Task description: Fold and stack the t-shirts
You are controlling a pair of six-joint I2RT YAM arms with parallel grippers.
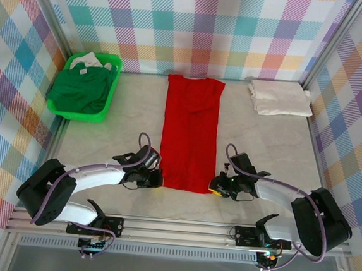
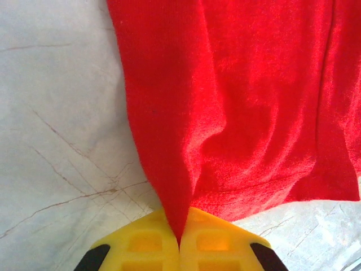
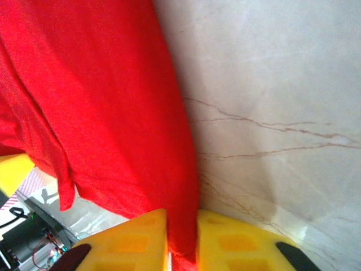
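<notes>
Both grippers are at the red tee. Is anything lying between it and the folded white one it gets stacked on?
Nothing visible does. Only bare table lies between the red t-shirt and the cream-white t-shirt at the far right; the green basket sits far left, off that path.

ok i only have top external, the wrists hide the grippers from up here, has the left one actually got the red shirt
Observer: Yes. In the left wrist view the left gripper is shut on a pinched ridge of the red t-shirt, near its hem.
Operator: and the right one
Observer: Not yet. The right gripper is still closing on the shirt's edge, with cloth between its yellow fingers.
Operator: cloth bunching anywhere
Observer: The left wrist view shows soft wrinkles fanning out from the pinch, above the pale veined table.
</notes>
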